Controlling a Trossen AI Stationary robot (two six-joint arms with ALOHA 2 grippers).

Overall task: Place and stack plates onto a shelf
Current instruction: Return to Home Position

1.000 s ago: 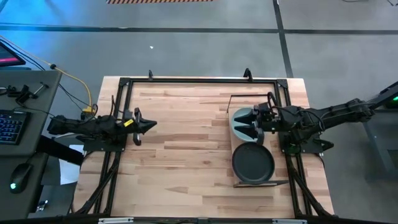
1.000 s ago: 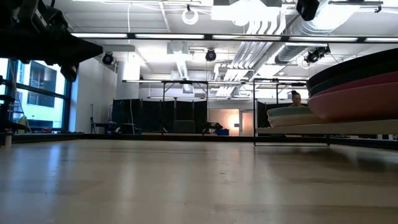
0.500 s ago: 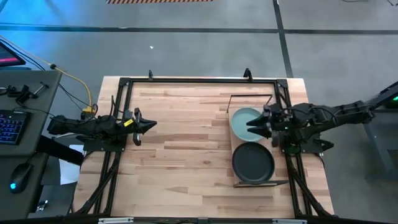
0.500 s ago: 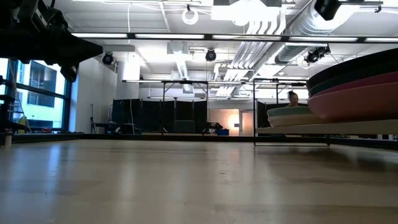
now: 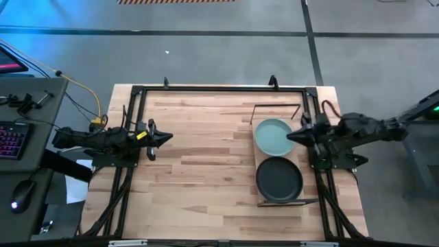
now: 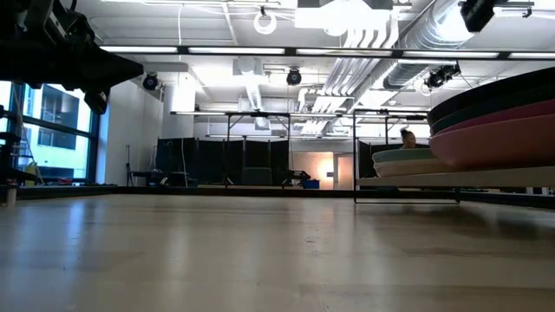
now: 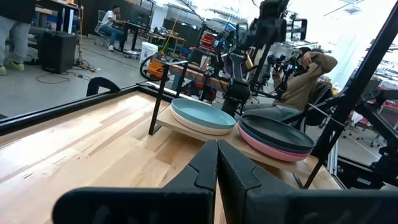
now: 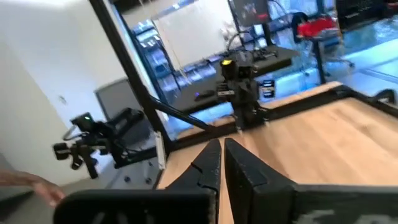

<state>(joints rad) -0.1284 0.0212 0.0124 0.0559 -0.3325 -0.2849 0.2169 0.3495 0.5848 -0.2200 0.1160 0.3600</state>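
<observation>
The shelf (image 5: 260, 158) stands at the table's right side and carries two stacks of plates. The far stack has a pale teal plate (image 5: 271, 136) lying on a cream one (image 7: 198, 127). The near stack has a black plate (image 5: 279, 178) on top, then a dark green plate (image 6: 486, 114) and a pink plate (image 6: 499, 143) beneath. My right gripper (image 5: 291, 136) is shut and empty, hovering over the teal plate's right rim. My left gripper (image 5: 167, 139) waits shut at the table's left side.
Black frame rails (image 5: 219, 88) run along the table's far, left and right sides. Bare plank tabletop (image 5: 206, 158) lies between the two arms. Beyond the left edge stands a desk with a keyboard (image 5: 10, 139). People sit in the room behind (image 7: 308, 74).
My right gripper has drawn back from over the teal plate toward the table's right edge and has shut its fingers, which stood wide apart a second ago. The teal plate stays on its stack.
</observation>
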